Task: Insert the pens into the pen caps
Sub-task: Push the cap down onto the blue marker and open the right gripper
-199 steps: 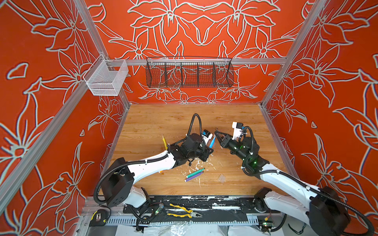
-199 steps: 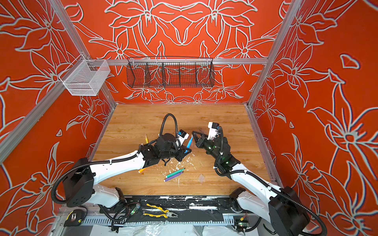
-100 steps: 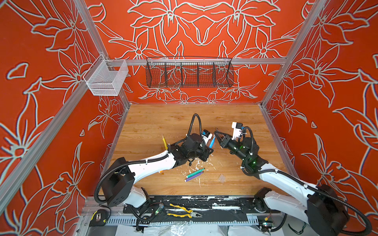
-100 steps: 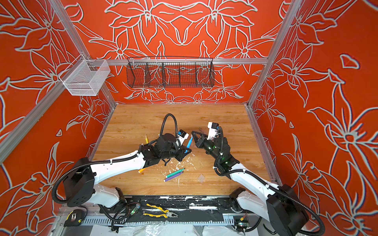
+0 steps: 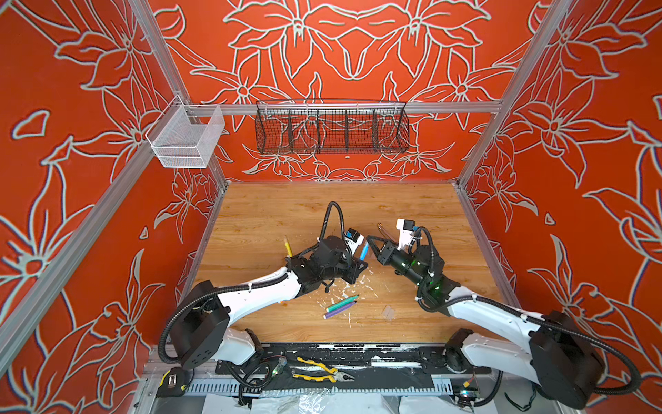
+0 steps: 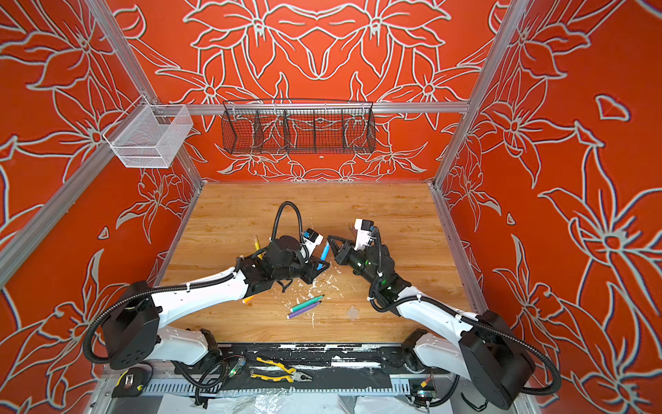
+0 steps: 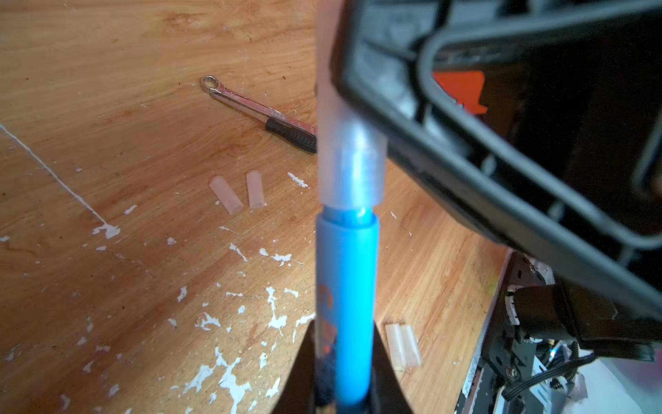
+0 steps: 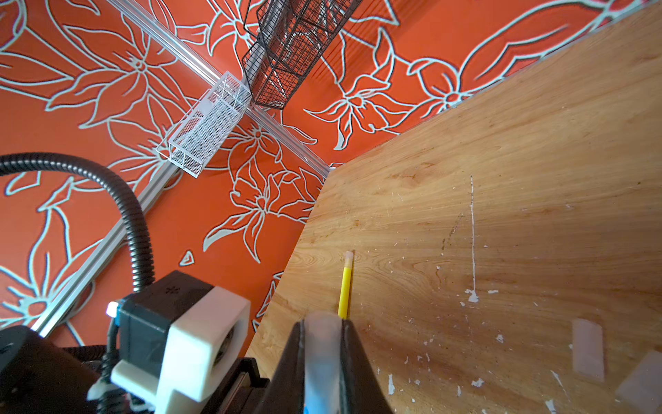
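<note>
My left gripper (image 7: 344, 324) is shut on the blue pen (image 7: 345, 286), which stands up between the arms in both top views (image 5: 364, 250) (image 6: 324, 251). A clear pen cap (image 7: 353, 168) sits partly over its tip, with a narrow gap to the barrel's shoulder. My right gripper (image 8: 322, 324) is shut on that cap (image 8: 322, 358) and meets the pen from the right (image 5: 370, 241). A yellow pen (image 5: 287, 247) (image 8: 346, 286), a green pen (image 5: 342, 303) and a purple pen (image 5: 339, 310) lie on the table. An orange pen (image 6: 248, 298) peeks out under the left arm. Loose caps (image 7: 225, 195) (image 7: 255, 189) (image 7: 401, 345) lie on the wood.
A metal wrench (image 7: 258, 111) lies on the wooden table (image 5: 272, 215) behind the grippers. White paint flecks (image 7: 276, 315) dot the wood. Yellow-handled pliers (image 5: 322, 371) rest on the front rail. A black wire basket (image 5: 331, 127) and a white mesh basket (image 5: 186, 138) hang on the walls.
Both grippers have drifted slightly left, the right one a little more, toward the blue pen. Both grips are unchanged.
</note>
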